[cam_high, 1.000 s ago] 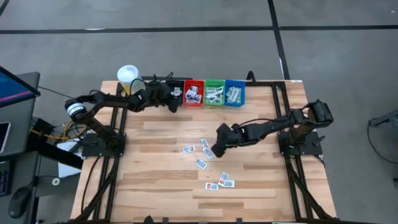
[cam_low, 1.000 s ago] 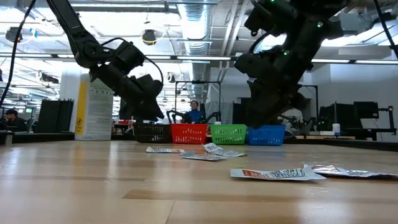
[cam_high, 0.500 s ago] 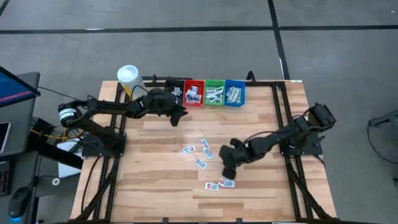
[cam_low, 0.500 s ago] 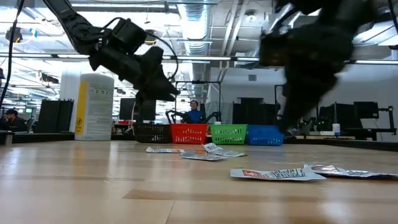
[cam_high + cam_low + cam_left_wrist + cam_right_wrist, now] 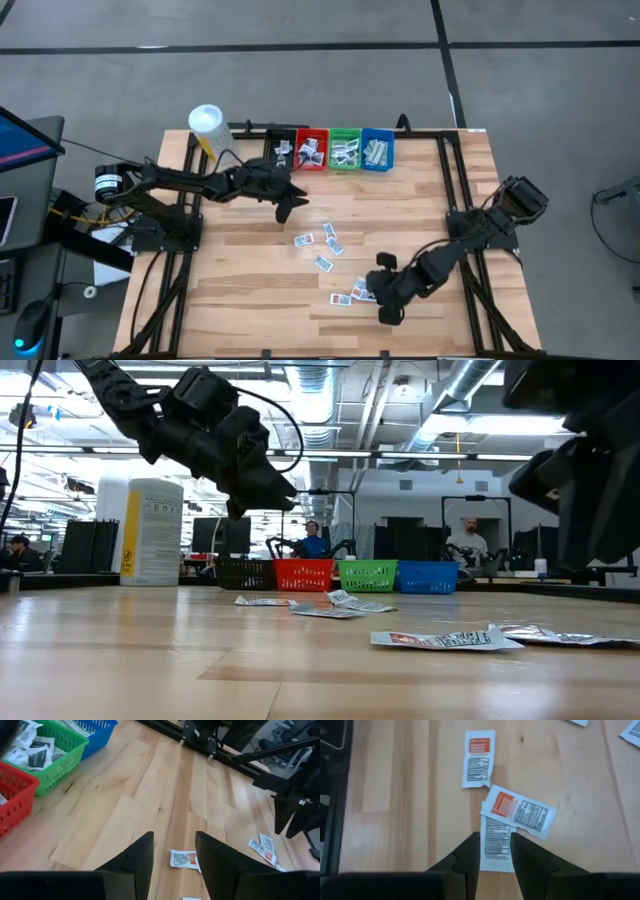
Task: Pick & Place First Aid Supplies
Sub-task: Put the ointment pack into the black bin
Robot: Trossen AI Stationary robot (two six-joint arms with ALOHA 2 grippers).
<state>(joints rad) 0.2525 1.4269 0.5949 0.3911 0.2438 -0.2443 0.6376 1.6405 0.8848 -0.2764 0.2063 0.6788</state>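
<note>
Several small white packets lie flat on the wooden table: a group mid-table [image 5: 325,245] and three near the front [image 5: 358,293]. My right gripper [image 5: 379,293] hovers open over the front three. In its wrist view its fingers [image 5: 494,851] stand either side of the nearest packet [image 5: 495,840], which lies partly under an orange-marked one [image 5: 520,812]. My left gripper [image 5: 290,207] is open and empty, high above the table [image 5: 262,485]. Its wrist view [image 5: 174,851] looks across the table at several packets and the bins.
Black [image 5: 282,148], red [image 5: 311,150], green [image 5: 345,149] and blue [image 5: 377,149] bins holding packets stand in a row at the far edge. A yellow-striped white bottle [image 5: 207,125] stands at the far left corner. Bare wood lies to the left and right of the packets.
My left gripper has moved from the black and red bins toward the near edge, but short of the mid-table packets. My right gripper has swung from the mid-table packets toward the near edge, to above the three front packets. The packets have not moved.
</note>
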